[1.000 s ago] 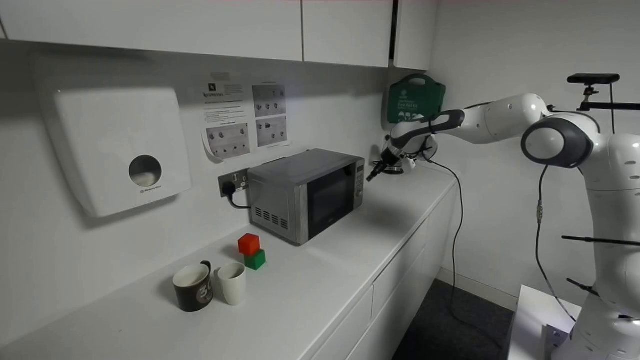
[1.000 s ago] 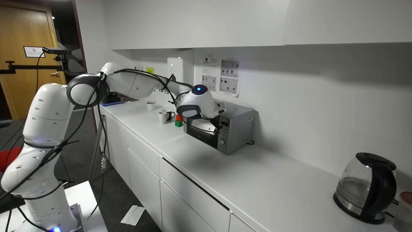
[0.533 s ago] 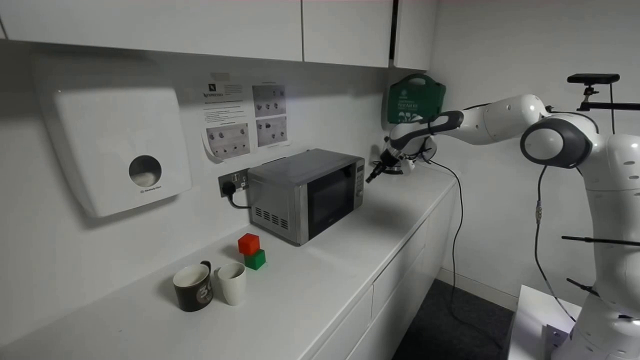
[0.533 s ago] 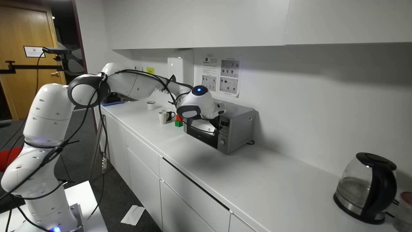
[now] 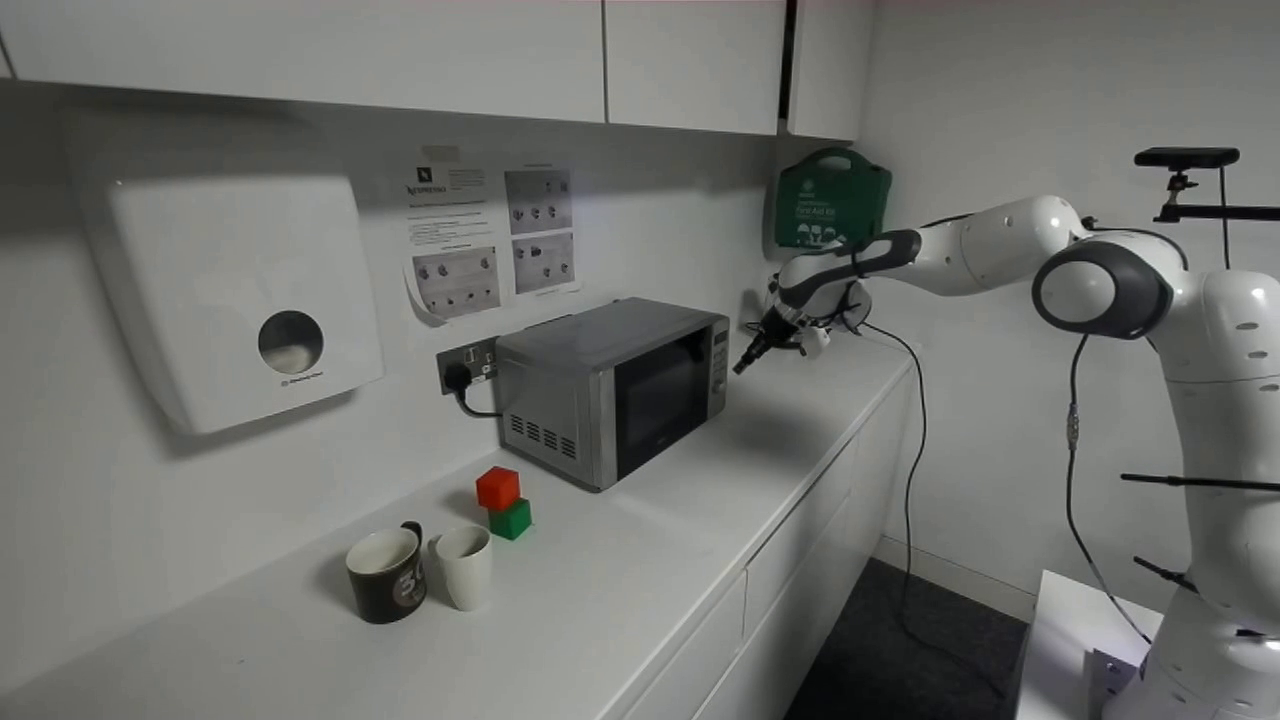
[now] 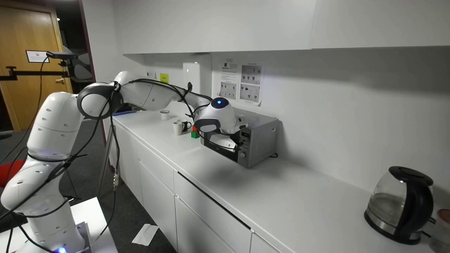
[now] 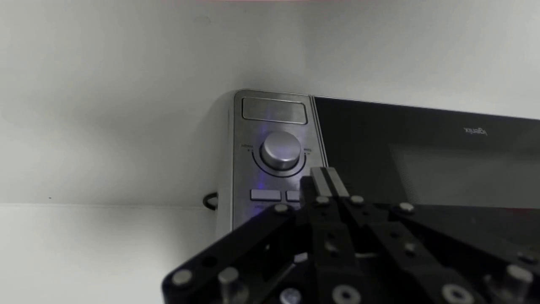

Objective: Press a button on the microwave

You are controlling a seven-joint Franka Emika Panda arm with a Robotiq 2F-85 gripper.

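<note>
The gripper (image 7: 329, 181) has its jaws together at the microwave (image 5: 600, 400), their tips over the seam between its door (image 7: 426, 156) and panel (image 7: 247, 179). The wrist view has the microwave upside down: the tips cover part of a button (image 7: 292, 196) near the knob (image 7: 281, 150), and whether they touch it cannot be told. Most of the panel past that is hidden by the jaws. In an exterior view the arm (image 6: 215, 115) covers much of the door, and the tips are hard to make out.

The microwave stands on the table (image 5: 640, 570). In both exterior views, near its vented side, a red block (image 5: 498, 488) sits on a green block (image 5: 511, 520); farther along come a white mug (image 5: 466, 570) and a dark mug (image 5: 388, 582). Well apart, past its panel side, an exterior view shows a kettle (image 6: 400, 207) and, cut off at the edge, a jar (image 6: 442, 230). Higher than the microwave, past that side, a first aid kit (image 5: 833, 198), partly behind the arm, shows only in an exterior view.
</note>
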